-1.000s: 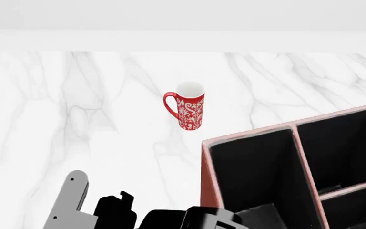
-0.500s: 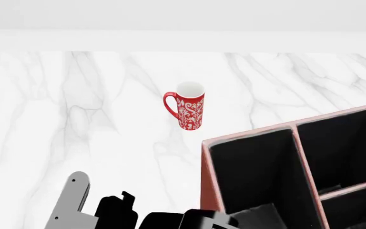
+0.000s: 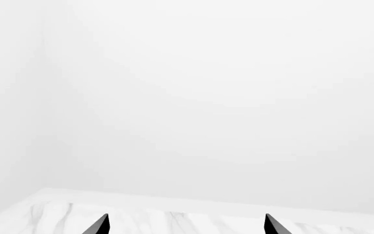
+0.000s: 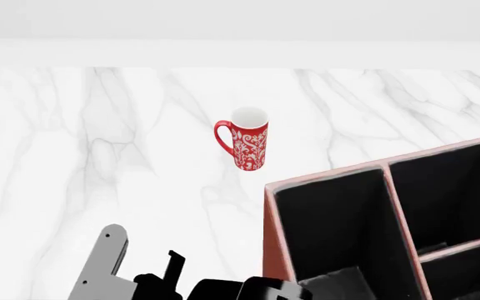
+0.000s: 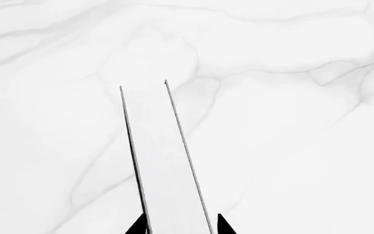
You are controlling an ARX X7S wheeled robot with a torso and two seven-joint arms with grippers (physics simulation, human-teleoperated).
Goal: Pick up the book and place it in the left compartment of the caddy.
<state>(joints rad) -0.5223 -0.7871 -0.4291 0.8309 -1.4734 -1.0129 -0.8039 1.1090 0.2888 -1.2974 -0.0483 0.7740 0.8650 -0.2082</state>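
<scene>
Both right fingers (image 5: 140, 225) clamp book (image 5: 167, 170) (white edge).

Right tool (image 5: 179, 225) grips the book (image 5: 164, 170); left tool (image 3: 185, 224) spread wide.

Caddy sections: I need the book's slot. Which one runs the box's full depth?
The left compartment, beside the caddy's reddish outer wall; the right side is split in two.

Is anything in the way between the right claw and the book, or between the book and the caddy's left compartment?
Nothing visible. The right claw is closed on the book. The left compartment of the caddy is open on top; the red mug stands apart, beyond it. The compartment's near end is cut off.
</scene>
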